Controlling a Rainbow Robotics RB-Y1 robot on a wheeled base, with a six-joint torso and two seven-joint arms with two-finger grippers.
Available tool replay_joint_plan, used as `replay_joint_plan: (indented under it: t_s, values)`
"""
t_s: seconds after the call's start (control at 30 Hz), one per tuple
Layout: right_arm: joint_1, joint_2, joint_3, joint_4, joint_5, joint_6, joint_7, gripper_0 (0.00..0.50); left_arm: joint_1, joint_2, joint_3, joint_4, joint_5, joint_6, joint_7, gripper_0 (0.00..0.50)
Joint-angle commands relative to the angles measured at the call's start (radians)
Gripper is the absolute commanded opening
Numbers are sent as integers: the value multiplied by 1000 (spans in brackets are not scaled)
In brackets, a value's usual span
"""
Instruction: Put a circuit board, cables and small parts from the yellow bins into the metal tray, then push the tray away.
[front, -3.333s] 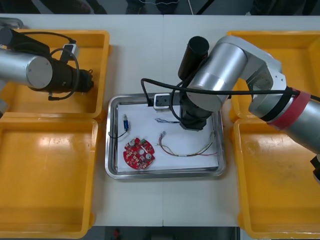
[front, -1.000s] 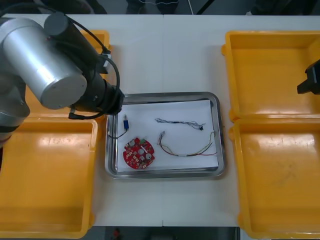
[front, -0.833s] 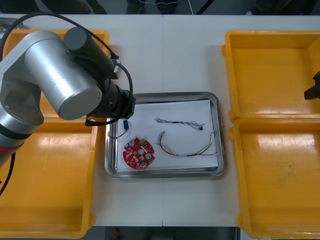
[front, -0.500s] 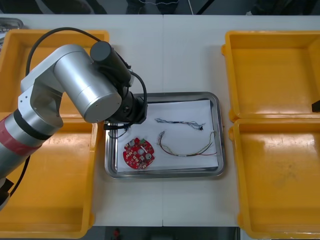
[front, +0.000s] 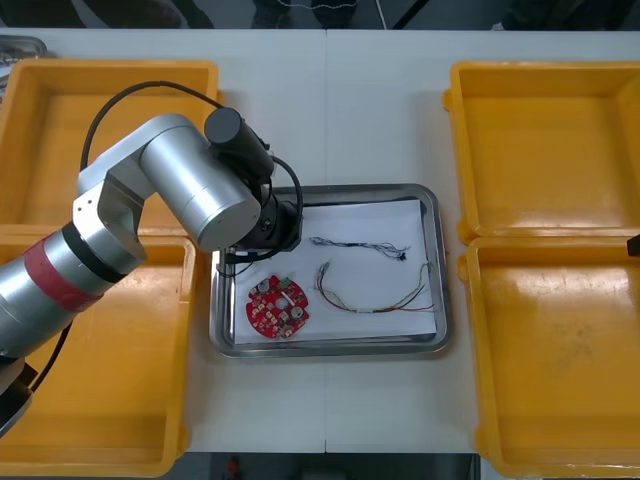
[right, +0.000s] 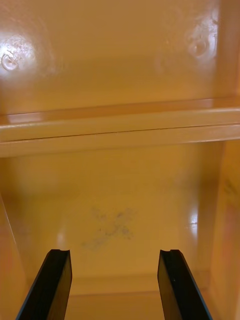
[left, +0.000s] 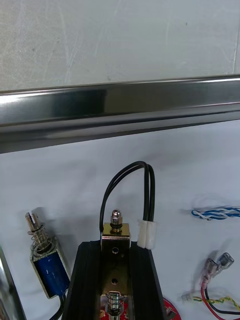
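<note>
With fingers (left: 87, 280) clamped on a small metal part (left: 115, 231) trailing a black cable (left: 148, 195) just inside the rim of the metal tray (left: 120, 100), the left gripper (left: 115, 250) risks the cable snagging on release and dragging the part out; the right gripper (right: 115, 270) waits, fingers apart, over a yellow bin (right: 120, 200) beside the tray.

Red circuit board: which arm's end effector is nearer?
Left. The left end effector holds a small metal part over the metal tray, just beside the circuit board; the right end effector is open above a yellow bin, far off.
</note>
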Motion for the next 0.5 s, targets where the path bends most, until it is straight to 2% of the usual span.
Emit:
replay_joint_plan:
  t_s: [0.03, 0.17, 0.23, 0.27, 0.3, 0.37, 0.4, 0.5]
  values:
    - [18, -39, -32, -42, -17, 3, -26, 500, -40, -20, -14, 8, -14, -12, 45, 5]
    - [17, -37, -32, -41, -17, 3, -22, 500, -40, -20, -19, 19, -23, -15, 45, 8]
    - [18, -37, -32, -41, -15, 3, -22, 500, -40, -20, -21, 19, -24, -13, 46, 35]
    - [18, -37, -32, -42, -15, 3, -22, 500, -40, -19, -21, 19, -23, -15, 48, 120]
    - [18, -37, -32, -41, -15, 3, -20, 500, -40, -20, -21, 19, -21, -13, 49, 174]
    - [17, -37, -32, -42, -15, 3, -22, 500, -40, -20, -21, 19, -21, -15, 52, 403]
    - [17, -39, -32, -42, -15, 3, -22, 500, -40, -20, -21, 19, -21, -19, 55, 500]
    - [18, -39, -32, -41, -15, 3, -22, 500, -40, -19, -21, 19, -21, -24, 61, 500]
